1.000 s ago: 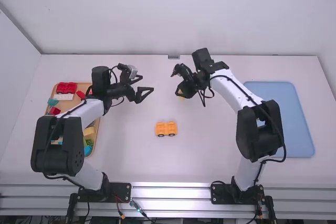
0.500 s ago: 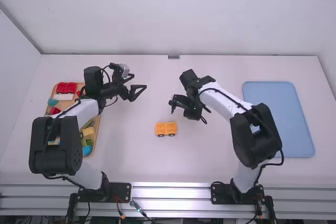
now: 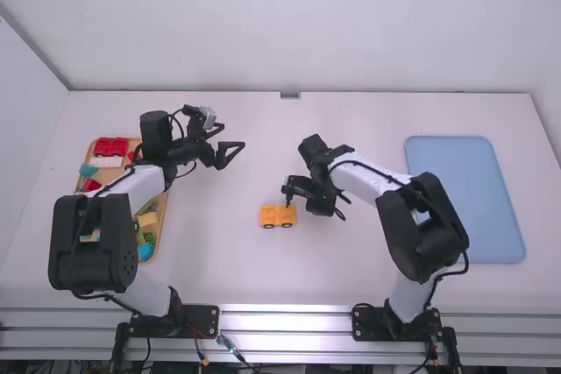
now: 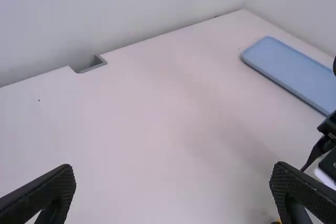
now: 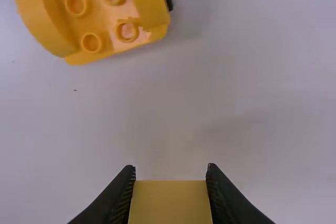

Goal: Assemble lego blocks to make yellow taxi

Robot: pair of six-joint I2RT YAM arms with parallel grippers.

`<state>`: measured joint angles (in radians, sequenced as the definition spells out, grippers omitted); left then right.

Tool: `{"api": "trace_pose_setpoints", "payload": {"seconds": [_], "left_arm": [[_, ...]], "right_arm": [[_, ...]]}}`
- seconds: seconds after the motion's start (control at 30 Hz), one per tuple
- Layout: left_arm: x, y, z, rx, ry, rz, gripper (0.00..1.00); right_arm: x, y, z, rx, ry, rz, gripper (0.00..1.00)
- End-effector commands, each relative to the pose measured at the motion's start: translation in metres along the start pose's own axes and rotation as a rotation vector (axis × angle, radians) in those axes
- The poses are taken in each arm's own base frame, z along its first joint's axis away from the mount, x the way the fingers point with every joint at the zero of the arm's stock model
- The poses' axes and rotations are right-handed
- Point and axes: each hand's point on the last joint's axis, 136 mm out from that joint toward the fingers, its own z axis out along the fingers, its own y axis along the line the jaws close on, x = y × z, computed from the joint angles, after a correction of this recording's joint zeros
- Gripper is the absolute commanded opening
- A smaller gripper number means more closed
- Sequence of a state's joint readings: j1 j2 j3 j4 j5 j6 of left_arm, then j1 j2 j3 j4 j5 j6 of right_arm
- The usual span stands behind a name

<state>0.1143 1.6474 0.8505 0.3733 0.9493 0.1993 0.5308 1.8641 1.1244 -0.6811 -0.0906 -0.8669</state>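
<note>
The right gripper [image 3: 287, 199], near the centre of the high view, is closed on a yellow block [image 5: 170, 203], close to the base [image 3: 278, 215], probably so it can be put on top. The left gripper [image 3: 235, 135], wide open and empty, is above and to the left, perhaps to leave room. The right wrist view makes clear the base's studs [image 5: 76, 4], the high view rather its wheels [image 3: 268, 226].

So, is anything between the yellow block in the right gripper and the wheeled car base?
Nothing visible stands between them. The right gripper holds the yellow block just beside the car base. The left gripper, open, is up and left of the base in the high view, outside that gap.
</note>
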Motion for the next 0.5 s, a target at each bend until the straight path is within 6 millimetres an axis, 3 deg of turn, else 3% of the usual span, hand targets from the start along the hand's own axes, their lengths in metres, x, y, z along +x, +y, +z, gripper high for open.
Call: {"api": "trace_pose_setpoints", "payload": {"seconds": [0.0, 0.47], "left_arm": [[0.001, -0.003, 0.000, 0.026, -0.003, -0.007, 0.99], [0.005, -0.004, 0.000, 0.028, 0.009, -0.017, 0.99]], "right_arm": [[-0.001, 0.009, 0.002, -0.034, -0.021, -0.002, 0.11], [-0.018, 0.018, 0.006, -0.085, -0.109, -0.054, 0.12]]}}
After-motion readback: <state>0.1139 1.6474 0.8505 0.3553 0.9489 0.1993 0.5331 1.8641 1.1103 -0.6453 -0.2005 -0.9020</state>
